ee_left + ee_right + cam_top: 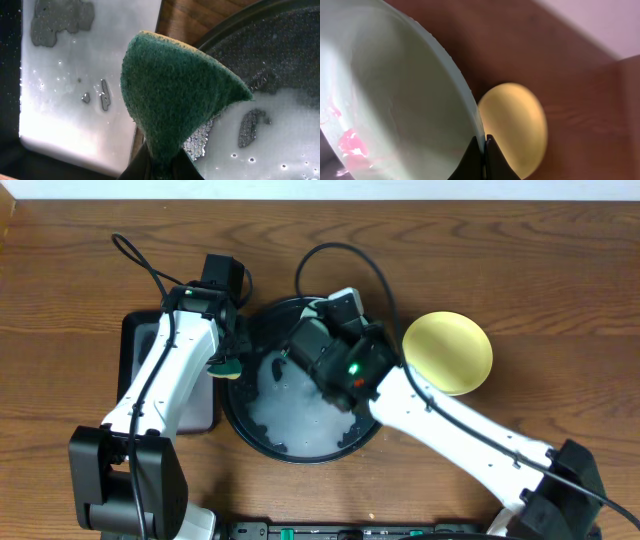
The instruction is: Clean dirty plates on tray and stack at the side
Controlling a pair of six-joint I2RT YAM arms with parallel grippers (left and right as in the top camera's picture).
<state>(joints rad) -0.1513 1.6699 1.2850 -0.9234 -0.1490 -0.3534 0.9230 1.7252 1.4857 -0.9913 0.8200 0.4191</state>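
Scrubbing step: your right pincer [483, 144] pinches the stained plate [395, 85] by its rim; bring the sponge [175, 95] clamped in your left pincer [161, 166] across

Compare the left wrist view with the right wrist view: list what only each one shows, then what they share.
Left wrist only: the left hand pinching a green sponge, a wet rectangular tray, and the sudsy round black tray. Right wrist only: the right hand gripping the rim of an aqua plate that has a pink smear, and the yellow plate beyond it. Both: the wooden table.
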